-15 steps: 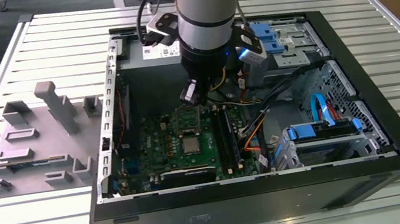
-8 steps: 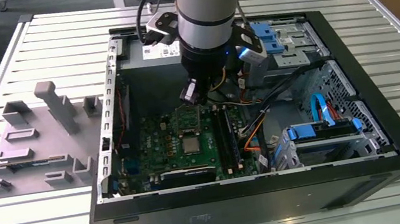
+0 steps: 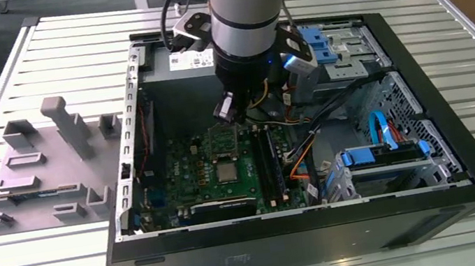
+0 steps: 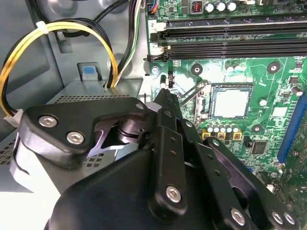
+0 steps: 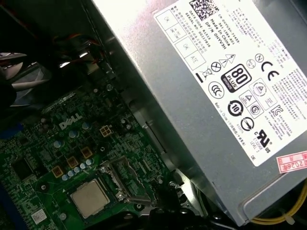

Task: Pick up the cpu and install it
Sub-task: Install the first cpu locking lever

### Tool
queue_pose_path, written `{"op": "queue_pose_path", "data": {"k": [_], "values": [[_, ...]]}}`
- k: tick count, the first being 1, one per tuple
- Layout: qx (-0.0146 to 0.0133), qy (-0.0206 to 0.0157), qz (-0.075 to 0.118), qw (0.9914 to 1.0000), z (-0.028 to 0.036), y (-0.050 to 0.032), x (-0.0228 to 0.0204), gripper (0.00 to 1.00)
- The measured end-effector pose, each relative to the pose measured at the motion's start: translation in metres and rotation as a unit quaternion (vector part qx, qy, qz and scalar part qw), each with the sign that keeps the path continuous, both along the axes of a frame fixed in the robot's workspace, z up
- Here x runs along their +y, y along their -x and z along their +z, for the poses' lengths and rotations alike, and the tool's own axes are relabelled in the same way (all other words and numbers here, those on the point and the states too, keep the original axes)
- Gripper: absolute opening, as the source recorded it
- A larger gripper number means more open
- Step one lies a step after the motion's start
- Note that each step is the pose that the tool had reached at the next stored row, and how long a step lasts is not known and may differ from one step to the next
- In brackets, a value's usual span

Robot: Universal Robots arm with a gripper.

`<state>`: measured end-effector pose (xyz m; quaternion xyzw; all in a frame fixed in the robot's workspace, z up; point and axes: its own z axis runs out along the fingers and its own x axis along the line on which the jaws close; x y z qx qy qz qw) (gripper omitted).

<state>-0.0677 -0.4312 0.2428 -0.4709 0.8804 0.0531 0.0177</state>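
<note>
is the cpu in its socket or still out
In. The cpu lies flat inside the socket frame on the green board, seen in both wrist views; the gripper is beside it.

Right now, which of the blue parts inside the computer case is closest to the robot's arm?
The upper blue drive bracket, beside the arm; the other blue bracket sits lower, near the case's front corner.

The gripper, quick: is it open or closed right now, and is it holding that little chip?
Gripper: shut, holding nothing; its fingertips meet above the green board. The cpu sits in its socket, apart from it.
</note>
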Motion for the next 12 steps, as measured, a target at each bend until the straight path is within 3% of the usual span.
{"op": "queue_pose_path", "data": {"k": [4, 12], "values": [[0.0000, -0.0034, 0.000, 0.99999, 0.0004, 0.0000, -0.0011, 0.11], [-0.0001, -0.0040, 0.000, 0.99999, 0.0005, 0.0004, -0.0066, 0.11]]}}
